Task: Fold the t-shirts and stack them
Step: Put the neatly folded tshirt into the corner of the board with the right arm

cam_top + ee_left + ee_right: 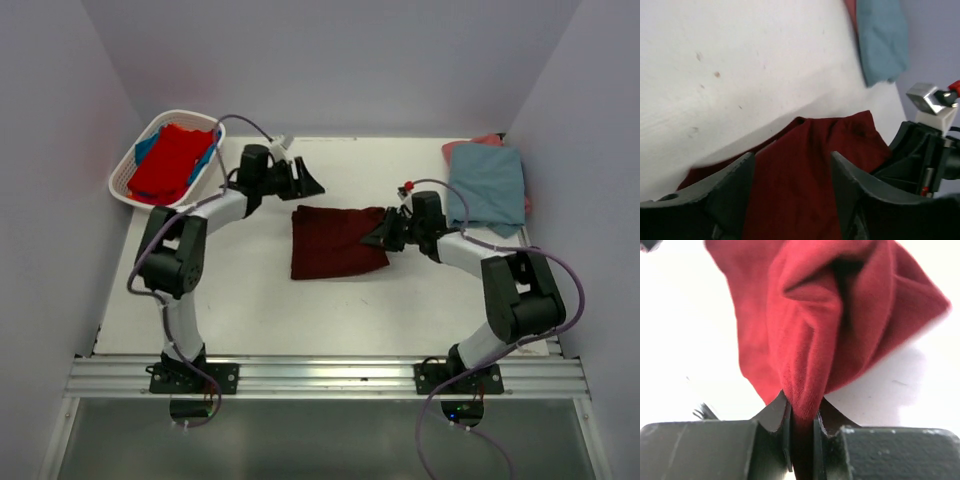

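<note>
A dark maroon t-shirt [333, 243] lies folded in the middle of the table. My right gripper [383, 235] is shut on its right edge, and the cloth bunches up between the jaws in the right wrist view [830, 335]. My left gripper [305, 180] is open and empty, above and behind the shirt's far left corner; the maroon shirt [805, 180] shows between its fingers [735, 185]. A dusty grey-blue t-shirt [487, 186] lies folded at the far right on a salmon pink one [482, 141]. A bright red t-shirt [170, 160] and a blue one [146, 148] lie in the basket.
The white slatted basket [130, 170] stands at the far left corner. Pale walls close in the table on three sides. A metal rail [330, 375] runs along the near edge by the arm bases. The right arm [925, 150] shows in the left wrist view.
</note>
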Controlling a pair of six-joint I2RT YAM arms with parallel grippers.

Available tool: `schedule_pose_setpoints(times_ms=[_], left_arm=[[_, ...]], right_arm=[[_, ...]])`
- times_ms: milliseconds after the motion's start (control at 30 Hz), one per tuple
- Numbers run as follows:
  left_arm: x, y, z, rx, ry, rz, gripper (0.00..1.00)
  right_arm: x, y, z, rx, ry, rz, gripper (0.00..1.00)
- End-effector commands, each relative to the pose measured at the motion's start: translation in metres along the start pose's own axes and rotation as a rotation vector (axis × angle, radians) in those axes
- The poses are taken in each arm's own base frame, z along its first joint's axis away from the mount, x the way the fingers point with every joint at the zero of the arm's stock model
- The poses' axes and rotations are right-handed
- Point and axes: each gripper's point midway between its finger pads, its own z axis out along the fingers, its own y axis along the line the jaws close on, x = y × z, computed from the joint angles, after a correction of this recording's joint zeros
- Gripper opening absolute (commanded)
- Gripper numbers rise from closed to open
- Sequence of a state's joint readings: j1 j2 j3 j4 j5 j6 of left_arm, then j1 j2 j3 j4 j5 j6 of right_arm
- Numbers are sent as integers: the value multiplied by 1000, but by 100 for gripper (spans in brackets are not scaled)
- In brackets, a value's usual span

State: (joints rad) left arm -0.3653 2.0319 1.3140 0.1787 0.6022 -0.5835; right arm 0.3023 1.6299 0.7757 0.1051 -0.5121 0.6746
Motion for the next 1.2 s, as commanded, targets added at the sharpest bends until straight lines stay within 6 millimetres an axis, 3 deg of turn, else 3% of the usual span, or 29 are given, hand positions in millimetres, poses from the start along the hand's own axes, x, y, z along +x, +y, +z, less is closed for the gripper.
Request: schedule_pose_setpoints(times_ms=[0, 133, 167, 200, 233, 267, 333, 367, 400, 433, 467, 533, 567, 633, 700, 833, 967, 1067, 1167], left_arm=[[-84, -49, -76, -4, -250, 88, 68], [-91, -61, -115, -37, -328, 63, 75], [-87, -63, -120, -30, -332, 58, 76], [-71, -57, -120, -33, -309, 34, 76], [-69, -69, -128, 7, -318, 33, 76], [-62, -69, -129, 11, -311, 23, 75], [-41, -64, -133, 6, -294, 4, 75], [-34, -61, -135, 4, -289, 1, 75], [-19, -53, -134, -12, -266, -15, 75], [-14, -53, -136, -10, -259, -15, 75], [-1, -48, -135, -15, -235, -26, 74], [10, -47, -138, -12, -212, -29, 74], [20, -44, -139, -16, -197, -40, 74], [24, -47, -145, -14, -199, -22, 73], [31, -49, -150, -9, -196, -13, 73], [43, -52, -155, 7, -176, 6, 73], [53, -48, -157, -3, -159, 13, 73], [57, -47, -158, 0, -149, 5, 72], [55, -53, -162, 12, -162, 13, 72]], right_arm=[[-61, 34, -35, -82, -157, 15, 0], [-113, 62, -62, -182, -271, 21, 0], [-141, 69, -75, -223, -350, 42, 0], [-156, 70, -83, -240, -394, 53, 0], [-172, 69, -91, -242, -446, 70, 0], [-202, 72, -111, -268, -534, 88, 0], [-230, 67, -116, -262, -601, 117, 0], [-260, 71, -140, -280, -674, 105, 0], [-273, 71, -144, -280, -692, 103, 0], [-287, 59, -139, -257, -697, 124, 0], [-312, 61, -158, -253, -756, 119, 0], [-335, 44, -162, -224, -803, 151, 0], [-354, 40, -179, -219, -869, 154, 0], [-369, 26, -188, -196, -913, 168, 0], [-387, 11, -212, -143, -1013, 162, 0], [-404, -3, -251, -153, -1150, 155, 0], [-413, 7, -289, -195, -1241, 107, 0], [-413, 20, -305, -214, -1265, 72, 0], [-410, 45, -325, -224, -1295, 16, 0]])
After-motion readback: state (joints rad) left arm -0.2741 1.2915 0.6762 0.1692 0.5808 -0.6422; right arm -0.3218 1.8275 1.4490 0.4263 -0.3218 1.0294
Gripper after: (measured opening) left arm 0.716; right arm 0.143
